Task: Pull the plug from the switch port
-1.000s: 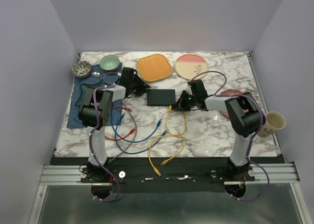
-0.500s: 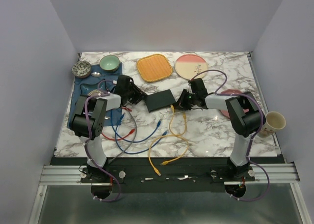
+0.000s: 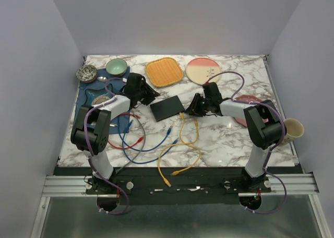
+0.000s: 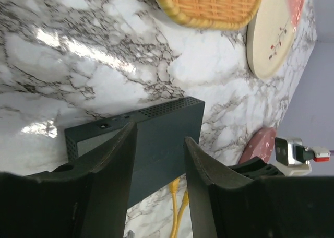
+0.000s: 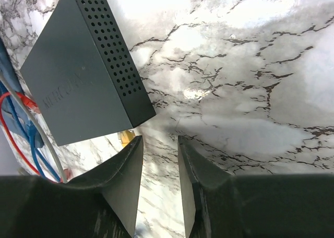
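One switch (image 3: 168, 108), one cup (image 3: 292, 129), one spoon (image 3: 102, 79) and one blue mat (image 3: 82, 92) are being counted. Two bowls are being shown, the speckled bowl (image 3: 86, 73) and the green bowl (image 3: 116, 67), along with three plates: the orange square plate (image 3: 164, 71), the round cream plate (image 3: 203, 70) and the red plate (image 4: 260, 144). Cables (image 3: 177, 143) are being seen in four colours, yellow, blue, red and grey, but the tangled strands are not being counted apart.

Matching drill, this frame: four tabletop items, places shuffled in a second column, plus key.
1. flat dark grey rectangular switch box
2. woven orange square plate
3. green ceramic bowl
4. pale paper cup

A. by the marble table right edge
B. far left, beside the speckled bowl
C. between the two grippers
D. far edge, left of the round cream-and-pink plate

Pairs: 1-C, 2-D, 3-B, 4-A
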